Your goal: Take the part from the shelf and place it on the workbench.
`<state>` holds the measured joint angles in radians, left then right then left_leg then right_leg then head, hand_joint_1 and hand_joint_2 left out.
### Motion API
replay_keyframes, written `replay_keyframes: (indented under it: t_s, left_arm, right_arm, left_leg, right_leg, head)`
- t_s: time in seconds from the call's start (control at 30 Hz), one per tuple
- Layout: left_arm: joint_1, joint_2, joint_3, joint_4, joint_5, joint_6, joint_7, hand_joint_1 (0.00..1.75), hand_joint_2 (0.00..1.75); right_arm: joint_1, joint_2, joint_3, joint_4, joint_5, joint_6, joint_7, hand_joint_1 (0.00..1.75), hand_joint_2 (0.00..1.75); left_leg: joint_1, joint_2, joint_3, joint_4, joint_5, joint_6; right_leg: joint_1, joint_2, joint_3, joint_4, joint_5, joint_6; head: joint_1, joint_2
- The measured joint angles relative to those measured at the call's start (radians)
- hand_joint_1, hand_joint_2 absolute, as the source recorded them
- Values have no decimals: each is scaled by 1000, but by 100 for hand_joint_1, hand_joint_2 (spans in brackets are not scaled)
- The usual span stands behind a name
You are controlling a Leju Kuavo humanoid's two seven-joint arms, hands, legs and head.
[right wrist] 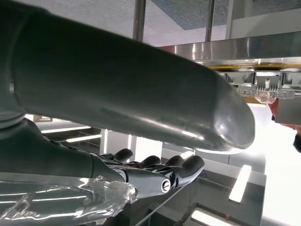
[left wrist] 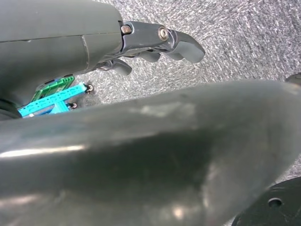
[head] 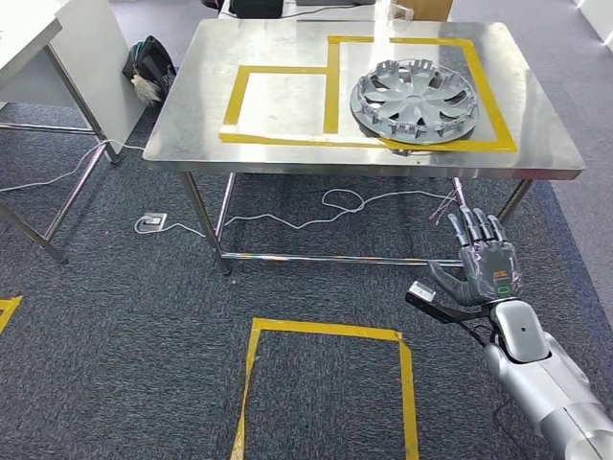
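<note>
Dark grey carpet [head: 130, 335] covers the floor, marked by a yellow tape square [head: 329, 383] in the foreground and a corner of more yellow tape [head: 7, 309] at the left edge. A white cable [head: 304, 218] trails across the carpet from a small white socket box [head: 150, 222]. At upper left stands a white table with metal legs [head: 43, 57], and beside it a black bag [head: 148, 65] lies on the floor.

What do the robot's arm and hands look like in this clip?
The right arm is smooth silver, jointed in rounded segments. The right hand is dark grey with slim segmented fingers, a small green-lit panel on its back and a black bracket at the wrist. The left hand is dark grey with visible screws.
</note>
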<state>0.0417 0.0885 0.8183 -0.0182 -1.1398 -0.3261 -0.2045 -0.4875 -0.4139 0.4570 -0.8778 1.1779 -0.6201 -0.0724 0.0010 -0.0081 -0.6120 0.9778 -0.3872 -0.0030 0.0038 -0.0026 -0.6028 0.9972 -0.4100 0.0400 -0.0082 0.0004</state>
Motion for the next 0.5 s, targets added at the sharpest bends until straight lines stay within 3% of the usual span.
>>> replay_keyframes:
  t_s: [0.07,0.17,0.23,0.3,0.4,0.43,0.47,0.5]
  left_arm:
    - [0,0,0,0,3,1,0,0,0]
    - [1,0,0,0,10,2,0,0,0]
    - [2,-1,0,1,12,2,0,0,0]
    - [2,-2,0,1,15,2,0,0,0]
    - [3,-4,0,1,24,2,0,0,0]
    - [4,-4,0,2,26,2,0,0,0]
    - [4,-5,0,2,28,2,0,0,0]
    - [5,-6,0,3,30,2,0,0,0]
  right_arm:
    - [0,0,-2,0,21,-7,9,0,0]
    - [0,0,-6,0,77,-29,39,0,0]
    - [1,-1,-8,-1,107,-38,55,0,0]
    - [0,-2,-10,-1,127,-43,65,0,0]
    - [4,-3,-11,0,170,-51,90,0,0]
    - [7,-3,-11,0,188,-55,101,0,0]
    - [10,-3,-12,0,201,-57,111,0,0]
    - [12,-3,-15,0,208,-58,118,0,0]
  left_leg:
    - [-1,0,-2,2,0,3]
    - [-6,-1,-8,5,-3,18]
    - [0,-3,-2,-12,8,24]
    - [9,-7,6,-30,22,28]
    - [12,-22,0,-31,28,25]
    - [14,-29,-3,-30,30,21]
    - [17,-38,-6,-29,33,17]
    - [21,-47,-10,-26,35,11]
  right_leg:
    - [-1,0,-1,-1,2,2]
    - [-6,-3,-1,-5,6,11]
    - [-4,-4,-4,-4,2,17]
    - [-5,-2,-26,48,-42,25]
    - [-14,1,-96,233,-142,40]
    - [-17,1,-103,262,-152,45]
    - [-20,2,-90,250,-143,50]
    - [-25,6,-55,198,-118,56]
  head:
    - [0,0]
    - [-1,0]
    - [0,0]
    - [3,0]
    - [7,0]
    - [7,0]
    - [7,0]
    - [7,0]
